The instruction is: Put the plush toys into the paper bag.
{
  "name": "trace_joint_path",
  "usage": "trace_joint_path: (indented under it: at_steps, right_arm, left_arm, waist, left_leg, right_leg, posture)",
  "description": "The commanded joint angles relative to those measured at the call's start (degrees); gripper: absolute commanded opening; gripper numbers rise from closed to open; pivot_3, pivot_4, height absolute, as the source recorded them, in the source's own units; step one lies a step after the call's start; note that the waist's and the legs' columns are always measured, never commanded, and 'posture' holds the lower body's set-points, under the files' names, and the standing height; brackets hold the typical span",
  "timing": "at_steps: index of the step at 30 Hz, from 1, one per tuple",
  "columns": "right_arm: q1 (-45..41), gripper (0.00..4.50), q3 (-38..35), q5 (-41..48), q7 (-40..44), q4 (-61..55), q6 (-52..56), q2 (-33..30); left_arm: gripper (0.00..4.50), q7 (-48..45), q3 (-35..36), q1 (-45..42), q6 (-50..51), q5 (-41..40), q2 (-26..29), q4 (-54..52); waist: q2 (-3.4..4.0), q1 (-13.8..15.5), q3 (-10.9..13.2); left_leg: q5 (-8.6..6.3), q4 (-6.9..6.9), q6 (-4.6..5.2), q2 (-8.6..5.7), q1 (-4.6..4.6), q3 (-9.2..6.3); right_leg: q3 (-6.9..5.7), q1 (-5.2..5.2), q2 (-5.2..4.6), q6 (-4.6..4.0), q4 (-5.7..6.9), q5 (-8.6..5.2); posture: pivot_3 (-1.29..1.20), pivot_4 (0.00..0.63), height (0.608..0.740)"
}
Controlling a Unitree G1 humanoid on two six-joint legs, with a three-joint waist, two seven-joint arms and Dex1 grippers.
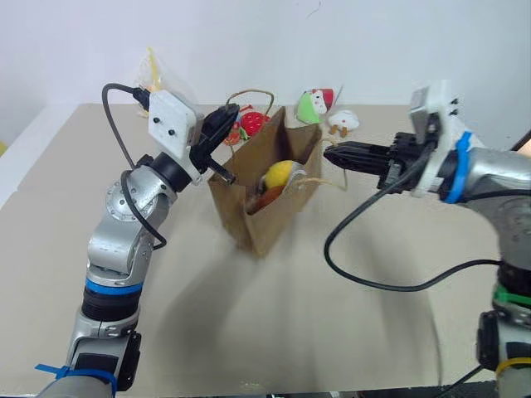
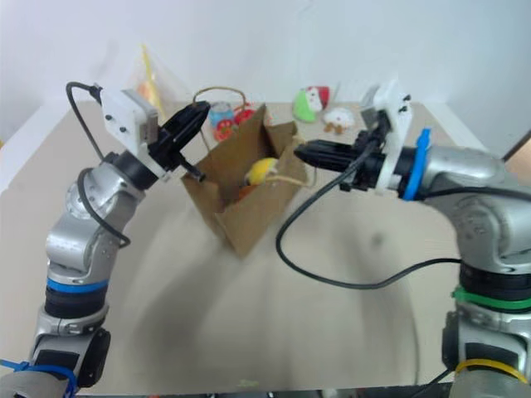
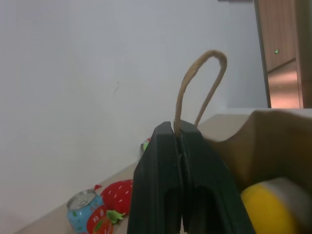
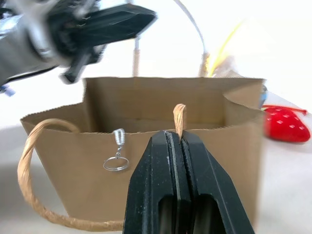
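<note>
The table (image 1: 249,348) is a wide beige surface; its near half is bare and offers free room in front of the bag, while its far edge meets a white wall.

The paper bag (image 1: 274,211) stands upright near the table's middle, mouth facing up, its long side running diagonally from near-left to far-right. The far rim is lifted and the near rim sits lower, so the mouth gapes toward the camera. One cord handle (image 1: 253,98) arches above the far rim; the other handle (image 4: 34,195) is held by the right gripper. A small metal key ring (image 4: 116,161) hangs over the near rim.

The yellow plush toy (image 1: 278,174) lies inside the bag, against the rim, with its pale end toward the right. A darker orange-brown mass sits beneath it; whether this is the brown toy cannot be told.

Behind the bag, along the far edge, lie a clear yellow plastic bag (image 1: 152,75), a strawberry plush (image 3: 119,194), a drink can (image 3: 87,214), a green-and-red plush (image 1: 314,105) and a white plush (image 1: 343,122). All are well apart from the near working area.

The left gripper (image 1: 222,124) is pressed together, pinching the base of the far handle at the bag's left rim. The right gripper (image 1: 336,155) is pressed together with the other handle between its fingers, level, just beside the bag's right rim.
</note>
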Motion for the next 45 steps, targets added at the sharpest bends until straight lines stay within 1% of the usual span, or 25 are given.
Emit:
trace_joint_path:
  at_steps: [1, 7, 11, 13, 14, 15, 16, 17, 19, 22, 23, 24, 25, 26, 27, 30, 31, 33, 34, 35, 40, 41, 42, 44, 45]
  right_arm:
    - [-1.3, 0.13, -0.38, 1.66, -0.02, -1.13, 0.53, -0.73]
    - [1.27, 0.13, 10.18, -9.57, -2.27, 1.27, -8.38, 1.14]
    - [1.14, 0.13, 12.35, -12.1, -2.05, 3.37, -10.67, 1.94]
    - [0.22, 0.79, 11.37, -11.24, -1.9, 4.27, -10.72, 2.98]
    - [-0.23, 0.93, 10.73, -10.31, -1.6, 4.33, -10.49, 3.47]
    - [-0.58, 1.46, 10.17, -9.5, -1.3, 4.2, -10.47, 3.88]
    - [-0.93, 1.65, 9.64, -8.72, -1.22, 4.03, -10.24, 4.31]
    - [-1.49, 2.17, 8.81, -7.75, -1.51, 3.81, -10.03, 5.12]
    - [-3.31, 2.72, 6.52, -5.55, -3.16, 3.9, -9.55, 7.23]
    - [-6.09, 3.83, 2.98, -2.67, -5.68, 5.14, -8.53, 9.33]
    - [-6.84, 4.03, 1.97, -2.13, -6.32, 5.69, -8.17, 9.67]
    - [-7.51, 4.42, 0.9, -1.76, -7.0, 6.4, -8.21, 9.94]
    - [-7.97, 4.5, -0.11, -1.69, -7.64, 7.31, -8.28, 9.88]
    - [-7.91, 4.5, -0.74, -1.98, -7.54, 8.13, -8.5, 9.14]
    - [-7.48, 4.5, -1.12, -2.49, -7.07, 8.74, -8.92, 8.18]
    - [-4.18, 4.5, -1.27, -5.12, -4.31, 10.29, -10.49, 3.85]
    - [-2.86, 4.5, -1.27, -5.51, -3.13, 10.42, -10.83, 2.38]
    - [0.8, 4.5, -1.46, -5.73, -0.16, 10.15, -11.13, -0.88]
    - [2.79, 4.25, -0.75, -6.81, 1.48, 9.73, -12.44, -2.43]
    - [4.18, 4.25, -0.33, -7.56, 2.35, 9.39, -13.23, -3.35]
    - [7.81, 2.32, 1.86, -3.11, 6.03, 3.13, -8.91, -4.98]
    - [8.33, 2.09, 2.37, -1.98, 6.69, 1.49, -7.85, -5.06]
    - [8.87, 1.38, 3.16, -0.97, 7.32, -0.31, -6.85, -5.0]
    - [9.43, 0.93, 5.42, 0.96, 7.16, -3.73, -5.39, -3.12]
    - [9.54, 0.39, 7.56, 1.37, 7.07, -5.63, -5.45, -1.56]
  left_arm:
    - [0.0, -0.22, 1.35, 0.05, -1.98, 0.01, 0.13, 0.03]
    - [0.0, -0.06, -0.34, 0.94, -3.84, 0.92, -1.44, 1.77]
    - [0.0, -0.47, -0.76, 0.77, -4.19, 1.13, -1.62, 2.56]
    - [0.0, -1.02, -0.98, 1.07, -3.5, 0.83, -1.41, 2.71]
    - [0.0, -1.55, -1.02, 1.38, -3.19, 0.36, -1.29, 2.7]
    - [0.0, -2.02, -0.99, 1.71, -3.06, -0.06, -1.25, 2.64]
    - [0.0, -2.32, -0.97, 1.98, -3.07, -0.16, -1.16, 2.57]
    - [0.27, -2.5, -0.83, 2.27, -3.14, -0.25, -1.12, 2.49]
    - [0.76, -2.86, -0.58, 2.48, -3.08, -0.38, -0.86, 2.46]
    - [1.84, -3.57, -0.03, 2.54, -2.85, -0.94, -0.46, 2.42]
    - [1.95, -3.96, 0.13, 2.59, -2.71, -1.23, -0.16, 2.28]
    - [2.37, -4.6, 0.45, 2.63, -2.42, -1.85, 0.28, 2.16]
    - [2.57, -5.25, 1.16, 2.65, -1.82, -3.02, 0.67, 1.97]
    - [2.67, -5.9, 2.29, 2.6, -0.52, -5.14, 0.94, 1.67]
    - [3.21, -6.58, 3.27, 2.58, 0.99, -7.28, 1.26, 1.27]
    - [4.23, -11.24, 5.34, 3.34, 6.42, -14.82, 3.98, -1.85]
    - [4.42, -12.44, 5.81, 3.71, 7.73, -16.53, 5.08, -2.92]
    - [4.42, -14.19, 7.51, 5.08, 11.05, -20.62, 7.77, -5.27]
    - [4.47, -14.97, 8.34, 6.15, 12.43, -22.33, 9.1, -6.44]
    - [4.47, -15.38, 8.94, 7.11, 13.62, -23.59, 10.13, -7.48]
    - [4.5, -15.17, 10.88, 12.18, 15.47, -25.77, 13.16, -12.01]
    - [4.5, -14.93, 11.32, 13.39, 15.48, -25.77, 13.64, -12.8]
    - [4.5, -14.86, 11.74, 14.83, 15.1, -25.43, 14.14, -13.6]
    - [4.5, -13.92, 12.58, 17.53, 13.18, -24.06, 14.37, -14.93]
    - [4.5, -12.9, 13.04, 18.89, 11.94, -23.11, 13.81, -15.68]
  waist:
    - [0.0, -0.09, 0.0]
    - [0.0, -0.03, 0.0]
    - [0.0, -0.03, 0.0]
    - [0.0, -0.03, 0.0]
    - [0.0, -0.06, 0.0]
    - [0.0, -0.05, 0.0]
    - [0.0, -0.05, 0.0]
    - [0.0, -0.04, 0.0]
    - [0.0, -0.04, 0.0]
    - [0.0, -0.06, 0.0]
    - [0.0, -0.02, 0.0]
    - [0.0, 0.0, 0.0]
    - [0.0, 0.01, 0.0]
    - [0.0, 0.01, 0.0]
    - [0.0, 0.01, 0.0]
    - [0.0, 0.01, 0.0]
    - [0.0, 0.0, 0.0]
    - [0.0, 0.01, 0.0]
    - [0.0, 0.01, 0.0]
    - [0.0, -0.03, 0.0]
    - [0.01, -0.25, 0.01]
    - [0.02, -0.38, 0.01]
    - [0.02, -0.38, 0.01]
    - [0.01, -0.34, 0.01]
    - [0.01, -0.39, 0.01]
  left_leg:
    - [0.0, 0.02, 0.0, 0.0, 0.01, 0.04]
    - [0.01, 0.03, 0.0, 0.02, 0.04, 0.01]
    - [0.01, 0.03, 0.0, 0.01, -0.04, 0.04]
    - [0.01, 0.03, 0.0, 0.01, -0.11, 0.03]
    - [0.01, 0.03, 0.0, 0.01, -0.1, 0.03]
    - [0.0, 0.03, 0.0, 0.01, -0.1, 0.04]
    - [0.0, 0.03, 0.0, 0.01, -0.1, 0.04]
    - [0.0, 0.03, 0.0, 0.01, -0.1, 0.03]
    - [0.01, 0.03, 0.0, 0.02, -0.1, 0.0]
    - [0.01, 0.03, 0.0, 0.04, -0.09, 0.01]
    - [0.01, 0.03, 0.0, 0.04, -0.09, -0.01]
    - [0.01, 0.04, 0.0, 0.04, -0.09, -0.01]
    - [0.01, 0.04, 0.0, 0.04, -0.09, -0.02]
    - [0.01, 0.04, 0.0, 0.02, -0.09, -0.01]
    - [0.01, 0.04, 0.0, 0.02, -0.1, 0.01]
    - [0.01, 0.04, 0.0, 0.0, -0.11, 0.03]
    - [0.01, 0.03, 0.0, 0.0, -0.12, 0.01]
    - [-0.02, 0.01, 0.04, 0.0, -0.12, 0.02]
    - [-0.02, 0.02, 0.04, 0.0, -0.12, 0.01]
    - [-0.02, 0.01, 0.04, -0.01, -0.13, 0.01]
    - [-0.03, -0.01, 0.05, 0.03, -0.02, 0.04]
    - [-0.02, 0.0, 0.04, 0.04, 0.01, 0.03]
    - [-0.01, 0.01, 0.02, 0.15, 0.1, 0.02]
    - [0.0, 0.01, 0.01, 0.17, 0.11, -0.02]
    - [0.01, 0.01, 0.0, 0.2, 0.11, -0.02]
  right_leg:
    - [0.03, -0.01, -0.01, 0.0, 0.0, 0.01]
    - [0.01, 0.01, 0.02, 0.02, 0.02, 0.03]
    - [0.03, -0.05, -0.06, 0.03, 0.02, 0.02]
    - [0.02, -0.08, -0.1, 0.06, 0.02, 0.0]
    - [0.02, -0.07, -0.1, 0.08, 0.02, -0.01]
    - [0.04, -0.07, -0.1, 0.09, 0.01, -0.02]
    - [0.04, -0.08, -0.1, 0.09, 0.02, -0.02]
    - [0.03, -0.07, -0.1, 0.09, 0.01, -0.02]
    - [-0.01, -0.07, -0.09, 0.09, 0.02, -0.01]
    - [0.0, -0.08, -0.08, 0.08, 0.02, -0.01]
    - [-0.01, -0.07, -0.07, 0.07, 0.03, -0.01]
    - [-0.03, -0.07, -0.08, 0.07, 0.03, -0.01]
    - [-0.04, -0.05, -0.08, 0.07, 0.03, -0.01]
    - [-0.03, -0.05, -0.13, 0.07, 0.03, -0.01]
    - [-0.02, -0.05, -0.13, 0.08, 0.03, -0.01]
    - [0.0, -0.07, -0.16, 0.08, 0.03, -0.01]
    - [-0.01, -0.07, -0.16, 0.08, 0.03, -0.01]
    - [-0.02, -0.07, -0.17, 0.1, 0.02, -0.08]
    - [-0.02, -0.07, -0.17, 0.1, 0.02, -0.09]
    - [-0.02, -0.08, -0.17, 0.1, 0.02, -0.09]
    - [0.01, -0.06, -0.14, 0.1, 0.03, -0.12]
    - [0.0, -0.04, -0.11, 0.09, 0.04, -0.1]
    - [0.01, 0.01, -0.06, 0.07, 0.06, -0.08]
    - [-0.05, 0.03, -0.05, 0.06, 0.06, -0.08]
    - [-0.07, 0.03, 0.04, 0.05, 0.06, -0.08]
  posture:
    - [0.0, 0.15, 0.74]
    - [0.0, 0.15, 0.74]
    - [0.0, 0.15, 0.74]
    - [0.0, 0.15, 0.74]
    - [0.0, 0.15, 0.74]
    - [0.0, 0.15, 0.74]
    - [0.0, 0.15, 0.74]
    - [0.0, 0.15, 0.74]
    - [0.0, 0.15, 0.74]
    - [0.0, 0.15, 0.74]
    - [0.0, 0.15, 0.74]
    - [0.0, 0.15, 0.74]
    - [0.0, 0.15, 0.74]
    - [0.0, 0.15, 0.74]
    - [0.0, 0.15, 0.74]
    - [0.0, 0.15, 0.74]
    - [0.0, 0.15, 0.74]
    - [0.0, 0.15, 0.74]
    - [0.0, 0.15, 0.74]
    - [0.0, 0.15, 0.74]
    - [0.0, 0.15, 0.74]
    - [0.0, 0.15, 0.74]
    - [0.0, 0.15, 0.74]
    - [0.0, 0.15, 0.74]
    - [0.0, 0.15, 0.74]
